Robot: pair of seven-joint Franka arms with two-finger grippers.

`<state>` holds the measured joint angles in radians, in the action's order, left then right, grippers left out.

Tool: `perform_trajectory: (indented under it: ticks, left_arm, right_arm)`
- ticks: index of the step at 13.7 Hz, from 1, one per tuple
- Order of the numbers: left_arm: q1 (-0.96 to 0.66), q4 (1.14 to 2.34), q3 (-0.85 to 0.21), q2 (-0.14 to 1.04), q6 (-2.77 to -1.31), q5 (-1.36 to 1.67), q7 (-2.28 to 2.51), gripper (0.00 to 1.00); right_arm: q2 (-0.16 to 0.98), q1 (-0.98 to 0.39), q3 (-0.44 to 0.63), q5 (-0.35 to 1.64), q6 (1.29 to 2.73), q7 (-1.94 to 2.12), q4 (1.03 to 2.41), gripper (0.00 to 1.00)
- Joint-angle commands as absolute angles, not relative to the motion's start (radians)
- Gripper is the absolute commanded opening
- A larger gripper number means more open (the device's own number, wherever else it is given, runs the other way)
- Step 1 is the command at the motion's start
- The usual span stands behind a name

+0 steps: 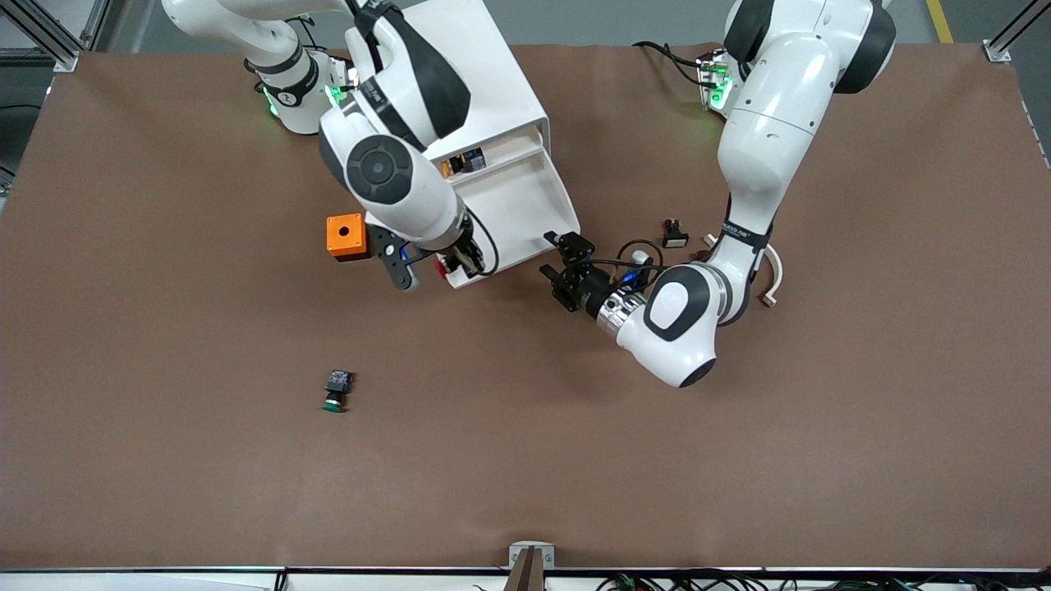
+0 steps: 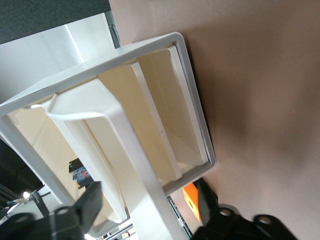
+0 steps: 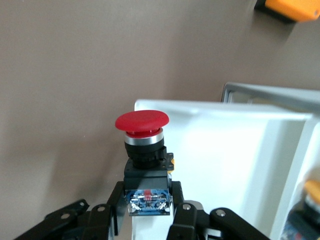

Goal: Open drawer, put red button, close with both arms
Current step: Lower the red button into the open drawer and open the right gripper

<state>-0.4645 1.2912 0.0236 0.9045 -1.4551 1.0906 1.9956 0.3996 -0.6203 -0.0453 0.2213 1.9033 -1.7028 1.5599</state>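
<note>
A high front camera looks down across the table, while both close wrist cameras share the open white drawer (image 1: 517, 205).

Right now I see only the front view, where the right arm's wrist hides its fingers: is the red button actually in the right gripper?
Observer: Yes; the right wrist view shows the right gripper shut on the red button, gripping its black-and-blue body.
Operator: Is it over the drawer?
Observer: It is over a front corner of the open drawer, at the rim.
Operator: And the left gripper?
Observer: The left gripper is open, its fingers near the drawer's front lip.
</note>
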Motion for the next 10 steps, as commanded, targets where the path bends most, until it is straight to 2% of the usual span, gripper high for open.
perform_trajectory:
  ticks: [1, 3, 7, 10]
  left_arm:
    - [-0.453, 1.282, 0.049, 0.881, -1.453, 1.074, 1.987, 0.99]
    - [-0.454, 1.232, 0.086, 0.871, -1.454, 1.072, 1.987, 0.99]
    - [-0.453, 1.226, 0.147, 0.838, -1.451, 1.031, 1.876, 0.99]
    - [-0.456, 1.221, 0.162, 0.804, -1.454, 0.941, 1.800, 0.99]
  right_arm:
    - [0.362, -0.663, -0.034, 0.239, 1.998, -1.785, 1.653, 0.02]
    - [0.364, -0.690, -0.034, 0.239, 2.063, -1.840, 1.687, 0.03]
    - [0.364, -0.722, -0.034, 0.239, 2.180, -1.949, 1.749, 0.03]
    - [0.364, -0.729, -0.034, 0.239, 2.201, -2.000, 1.761, 0.16]
